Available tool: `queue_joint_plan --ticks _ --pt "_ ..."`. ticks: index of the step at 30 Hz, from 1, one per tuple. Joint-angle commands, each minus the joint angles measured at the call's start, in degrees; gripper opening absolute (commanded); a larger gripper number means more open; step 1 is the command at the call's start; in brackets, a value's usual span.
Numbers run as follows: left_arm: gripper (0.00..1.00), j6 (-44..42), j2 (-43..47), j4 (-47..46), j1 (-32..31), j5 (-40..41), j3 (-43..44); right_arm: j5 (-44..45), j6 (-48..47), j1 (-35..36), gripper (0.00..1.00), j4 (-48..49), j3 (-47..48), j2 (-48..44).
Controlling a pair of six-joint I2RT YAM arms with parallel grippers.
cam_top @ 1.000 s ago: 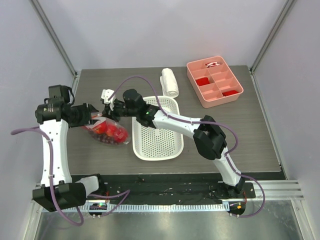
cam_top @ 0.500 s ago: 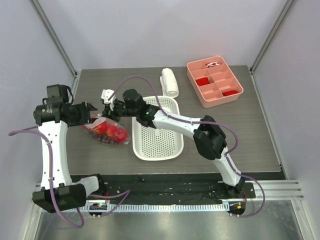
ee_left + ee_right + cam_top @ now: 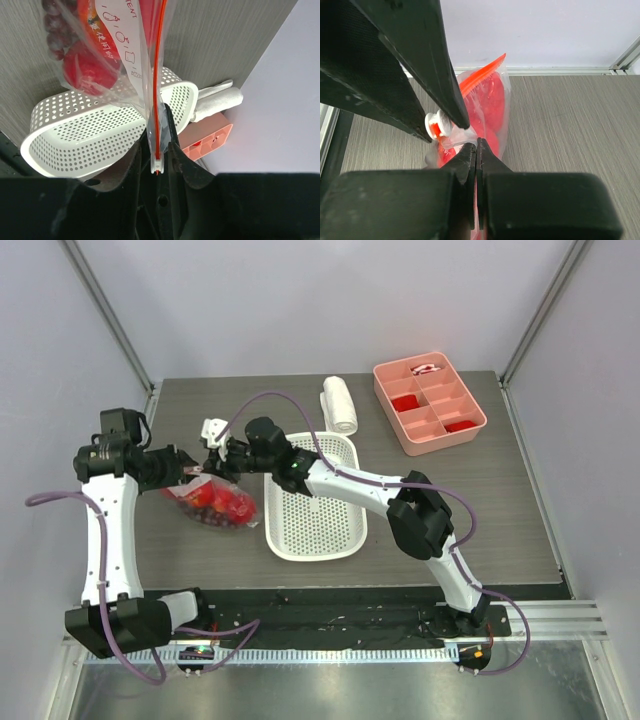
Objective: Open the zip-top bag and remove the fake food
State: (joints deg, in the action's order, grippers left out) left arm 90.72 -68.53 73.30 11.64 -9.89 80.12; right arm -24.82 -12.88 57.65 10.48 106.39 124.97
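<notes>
The zip-top bag (image 3: 215,508) lies left of the white basket, with its mouth lifted between both grippers. Red fake food (image 3: 226,504) fills it. My left gripper (image 3: 192,472) is closing on the bag's zip end. In the left wrist view (image 3: 158,150) its fingers straddle the white slider (image 3: 157,164) on the orange-red strip, with a red fruit (image 3: 87,70) and the grape bunch (image 3: 52,25) in the bag beyond. My right gripper (image 3: 222,456) is shut on the bag's clear edge (image 3: 476,145), just beside the slider (image 3: 436,125). The left fingers (image 3: 440,75) show above it.
The white perforated basket (image 3: 312,530) stands right of the bag, under my right arm. A rolled white cloth (image 3: 339,403) lies behind it. The pink divided tray (image 3: 430,405) sits at the back right. The left wall is close to my left arm.
My left wrist shifted slightly left and then back right. The bag and my right gripper stay where they were, the right grip unchanged, while my left gripper kept closing.
</notes>
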Motion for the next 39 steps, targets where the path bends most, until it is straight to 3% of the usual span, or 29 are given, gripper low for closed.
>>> queue_joint_plan --ticks 1,12,13,14,16,20,23,25,27,31,35,39 --pt "0.23 -1.77 -0.81 -2.10 -0.04 -1.18 -0.75 -0.93 -1.62 0.45 0.01 0.86 3.03 -4.03" --pt "0.00 -2.82 -0.73 -2.02 0.05 -0.75 0.39 -0.67 -2.58 0.62 0.02 -0.46 3.39 -3.94" --pt "0.00 -3.00 -0.81 -1.67 -0.04 -0.40 0.48 -0.41 -2.58 0.54 0.08 -0.55 3.13 -4.46" --pt "0.00 -3.70 -0.90 -1.32 -0.04 0.22 0.74 -0.23 -2.50 0.54 0.20 -0.72 2.86 -4.90" --pt "0.00 -4.40 -1.16 -0.70 -0.04 0.92 1.71 -1.10 -2.85 0.54 0.24 -1.42 2.25 -5.78" --pt "0.00 -8.70 -3.00 1.31 -0.04 0.31 3.63 -4.71 -3.99 0.62 0.41 -2.57 1.54 -6.49" --pt "0.00 -12.93 -5.47 3.34 -0.04 -0.48 7.15 -7.25 -4.69 0.62 0.43 -4.32 3.29 -5.88" --pt "0.00 -13.29 -5.39 2.38 0.05 -0.75 7.07 -7.96 -4.69 0.62 0.40 -5.99 5.48 -4.74" --pt "0.00 -13.11 -4.95 1.94 0.05 -0.74 6.55 -8.14 -4.87 0.62 0.29 -6.09 5.76 -4.30" --pt "0.00 -12.23 -4.24 1.76 0.05 -0.83 5.58 -7.88 -4.87 0.80 0.19 -5.82 5.76 -4.38" --pt "0.00 -11.62 -4.33 1.41 0.05 -1.18 5.31 -6.82 -5.05 0.80 0.01 -7.05 6.99 -3.68" --pt "0.00 -11.61 -4.33 1.67 0.05 0.91 5.14 -1.74 -4.70 1.33 0.01 -5.22 5.33 -5.25"
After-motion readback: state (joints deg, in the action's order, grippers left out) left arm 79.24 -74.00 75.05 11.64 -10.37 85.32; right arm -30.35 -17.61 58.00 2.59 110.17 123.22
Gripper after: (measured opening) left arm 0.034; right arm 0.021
